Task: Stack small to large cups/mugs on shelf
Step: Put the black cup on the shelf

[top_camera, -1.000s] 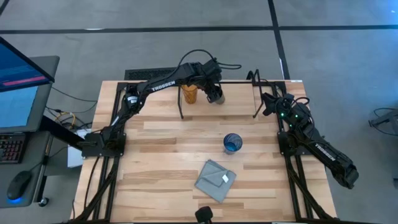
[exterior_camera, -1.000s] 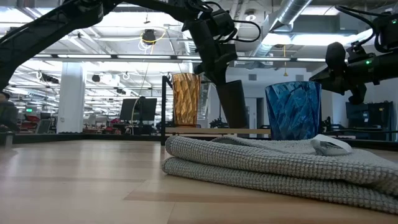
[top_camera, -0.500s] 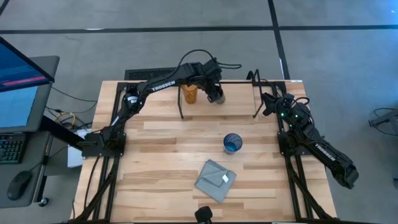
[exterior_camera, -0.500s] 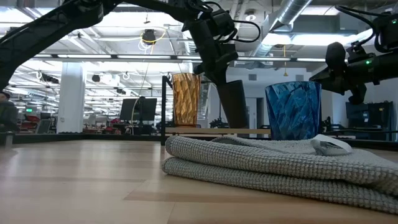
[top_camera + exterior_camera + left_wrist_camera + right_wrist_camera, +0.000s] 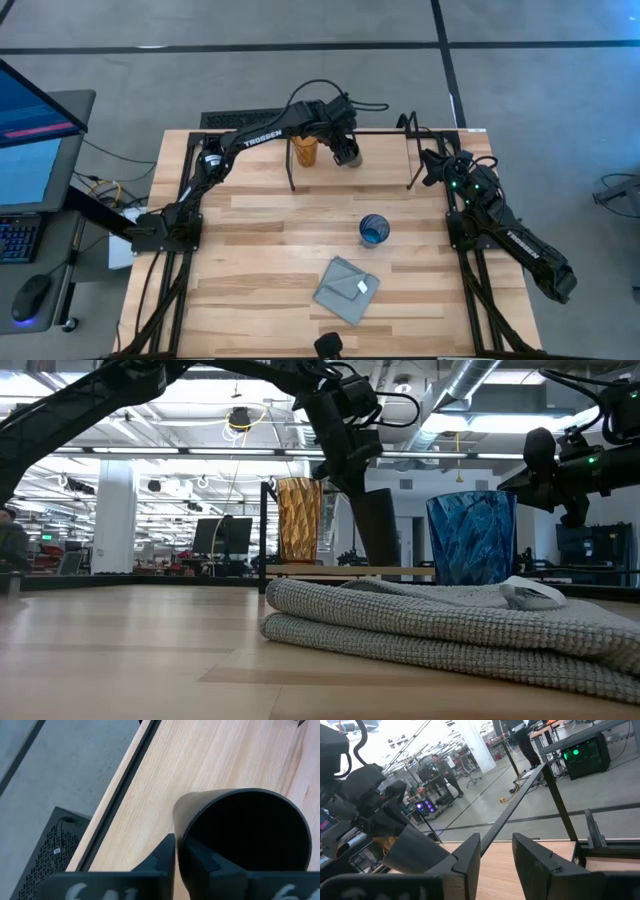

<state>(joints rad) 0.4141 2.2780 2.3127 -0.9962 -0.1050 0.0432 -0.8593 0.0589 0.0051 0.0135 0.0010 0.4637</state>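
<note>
My left gripper [image 5: 346, 148] reaches over the shelf [image 5: 375, 172], a light board between thin black posts at the table's far edge, and is shut on the black cup [image 5: 377, 528]. The cup leans, its base close to the shelf board. The amber tumbler [image 5: 304, 151] stands upright on the shelf just left of it. The translucent blue cup [image 5: 374, 230] stands upright on the table, nearer than the shelf. My right gripper [image 5: 428, 166] waits open by the shelf's right posts, touching nothing. My left gripper holds the black cup by its wall at the rim [image 5: 179, 827], one finger [image 5: 201, 859] inside the cup and one finger [image 5: 161, 860] outside. The fingers come from above, slanting down. The cup sits tilted below them; whether its base touches the shelf board, I cannot tell.
A folded grey cloth [image 5: 346, 289] lies on the near part of the table, in front of the blue cup. The shelf's black posts [image 5: 291, 168] and rail [image 5: 520, 802] stand close to both grippers. Bare wood stretches along the table's left side [image 5: 240, 250].
</note>
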